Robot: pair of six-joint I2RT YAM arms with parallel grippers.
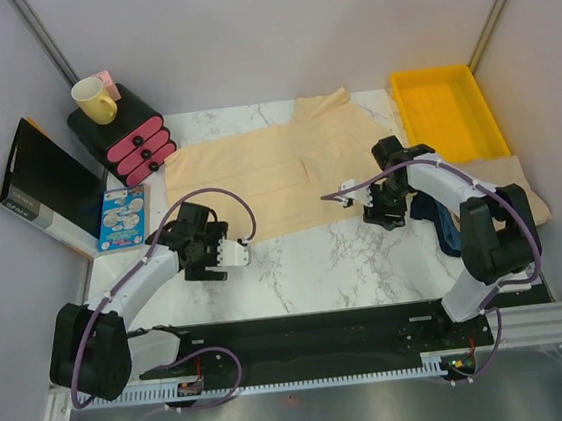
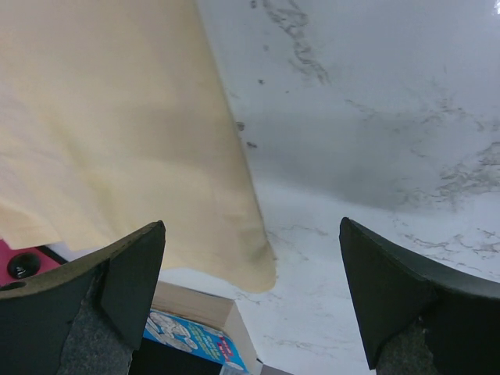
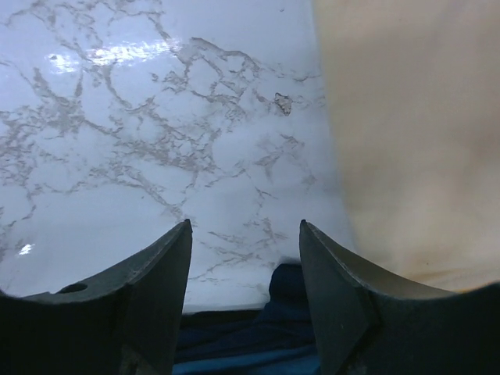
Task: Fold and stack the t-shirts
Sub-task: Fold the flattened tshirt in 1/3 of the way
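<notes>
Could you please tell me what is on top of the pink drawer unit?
A yellow mug stands on the drawer unit; behind it a pink item peeks out, mostly covered by the mug.

The right arm (image 1: pixel 466 196) covers much of a dark blue thing (image 1: pixel 430 213) and a tan t-shirt (image 1: pixel 516 168) by the yellow tray (image 1: pixel 448 102).

bright even overhead light, soft shadows, slightly blurred wrist views

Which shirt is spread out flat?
The cream shirt in the middle, laid out wide. The tan shirt shows only as a small patch at the right edge, beside the yellow tray.
</notes>
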